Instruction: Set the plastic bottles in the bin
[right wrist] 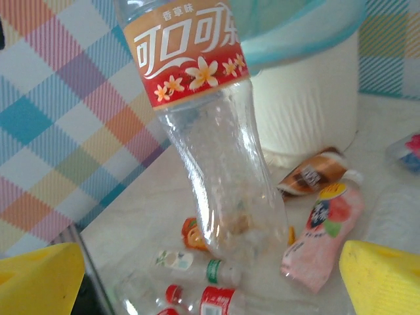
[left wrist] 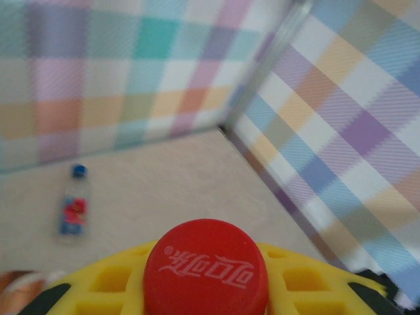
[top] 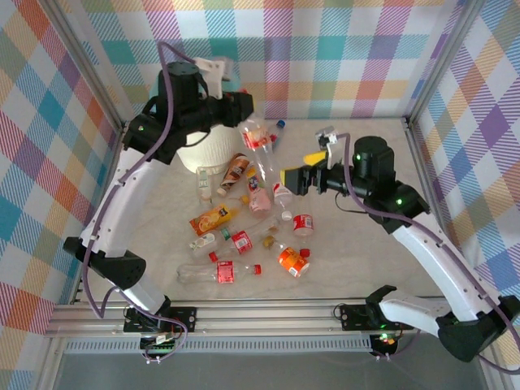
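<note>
Left pincer (top: 245, 114) is clenched on the clear bottle (top: 257, 140) at its neck, dangling it underneath right by the bin (top: 213, 153), I'd guess for an easy drop-in; right pincer (right wrist: 210, 275) is wide open, empty.

Table (top: 357, 244): pale beige, stone-look top. White ribbed bin (top: 210, 154) stands at far left. Plastic bottles (top: 242, 240) lie scattered mid-table, just in front of the bin. Brown-label bottle (top: 236, 171) is nearest it, then pink bottle (top: 260, 201) and orange-label bottle (top: 213, 219). Long clear bottle (top: 215, 273) lies at the pile's near edge. Blue-capped bottle (left wrist: 73, 207) sits apart, near the back wall.
</note>
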{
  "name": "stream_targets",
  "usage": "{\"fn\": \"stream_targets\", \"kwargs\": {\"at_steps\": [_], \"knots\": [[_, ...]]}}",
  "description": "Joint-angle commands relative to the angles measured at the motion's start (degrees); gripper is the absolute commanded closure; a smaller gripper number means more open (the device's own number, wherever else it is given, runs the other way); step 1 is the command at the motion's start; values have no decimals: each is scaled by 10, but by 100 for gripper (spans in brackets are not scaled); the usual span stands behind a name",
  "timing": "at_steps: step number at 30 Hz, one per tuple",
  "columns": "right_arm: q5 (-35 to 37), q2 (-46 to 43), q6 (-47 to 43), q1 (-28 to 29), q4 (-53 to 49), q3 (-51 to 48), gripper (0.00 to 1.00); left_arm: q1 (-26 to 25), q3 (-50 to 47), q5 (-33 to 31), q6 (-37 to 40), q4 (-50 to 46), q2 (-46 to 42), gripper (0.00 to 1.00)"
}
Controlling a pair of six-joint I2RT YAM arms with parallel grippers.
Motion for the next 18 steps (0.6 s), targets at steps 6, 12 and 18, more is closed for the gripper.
{"fn": "stream_targets", "kwargs": {"at_steps": [6, 12, 18], "knots": [[20, 131, -8, 4, 56, 145, 2, 108, 126, -77, 22, 60, 46, 100], [-19, 268, 47, 5, 89, 271, 7, 171, 182, -79, -9, 113, 98, 100], [-35, 374, 72, 12, 55, 375, 9, 200, 189, -126, 45, 193, 149, 100]]}}
